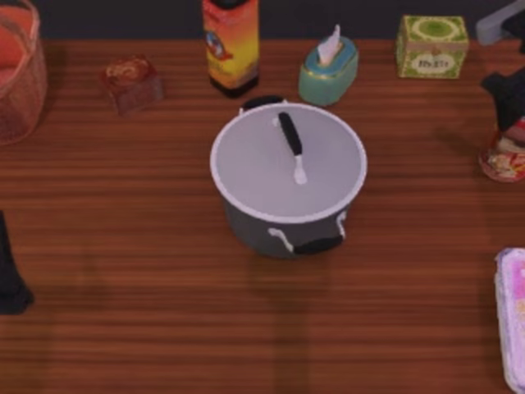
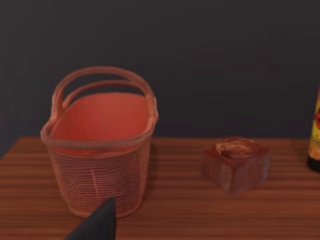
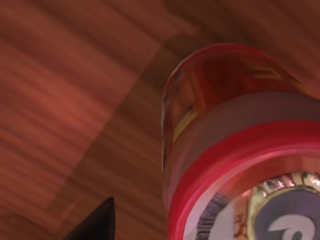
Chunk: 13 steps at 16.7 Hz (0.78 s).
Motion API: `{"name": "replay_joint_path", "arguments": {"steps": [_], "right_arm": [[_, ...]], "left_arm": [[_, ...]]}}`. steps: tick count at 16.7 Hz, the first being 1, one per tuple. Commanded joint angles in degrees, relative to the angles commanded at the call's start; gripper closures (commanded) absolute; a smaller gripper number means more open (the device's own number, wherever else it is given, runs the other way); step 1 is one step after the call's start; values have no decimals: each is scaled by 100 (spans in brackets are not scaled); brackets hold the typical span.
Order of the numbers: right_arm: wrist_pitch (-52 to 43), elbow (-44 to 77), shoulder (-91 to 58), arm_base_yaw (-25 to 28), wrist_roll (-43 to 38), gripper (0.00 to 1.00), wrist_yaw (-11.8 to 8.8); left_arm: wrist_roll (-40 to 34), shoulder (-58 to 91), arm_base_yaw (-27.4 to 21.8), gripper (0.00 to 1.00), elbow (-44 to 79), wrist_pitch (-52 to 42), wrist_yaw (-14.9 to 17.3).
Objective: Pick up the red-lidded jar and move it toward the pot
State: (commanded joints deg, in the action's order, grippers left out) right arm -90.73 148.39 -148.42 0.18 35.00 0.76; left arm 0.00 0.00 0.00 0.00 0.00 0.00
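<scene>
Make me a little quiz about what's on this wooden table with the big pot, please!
1. True or false: the pale grey lid sits on the large dark grey round pot.
2. Which stands nearest the small clear glass jar with the red lid? A) the orange mesh basket B) my right gripper C) the tall orange-yellow labelled bottle
3. Fill in: the teal tissue box stands between that bottle and the green ____ at the table's far edge.

Key
1. True.
2. B; the gripper is right at the jar, at the table's right edge, while my left arm is parked at the left edge.
3. Square tin.
</scene>
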Motion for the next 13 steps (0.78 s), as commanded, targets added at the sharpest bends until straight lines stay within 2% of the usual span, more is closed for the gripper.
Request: {"name": "replay_joint_path", "arguments": {"steps": [3,9,13], "right_arm": [[102,-108,17,-17,7,0,1],[1174,-1472,266,2,-1,0,-3],[1416,-1727,311,3,-1,0,-4]], "left_arm": [[0,0,0,0,0,0,0],[0,0,0,0,0,0,0],[0,0,0,0,0,0,0]]}}
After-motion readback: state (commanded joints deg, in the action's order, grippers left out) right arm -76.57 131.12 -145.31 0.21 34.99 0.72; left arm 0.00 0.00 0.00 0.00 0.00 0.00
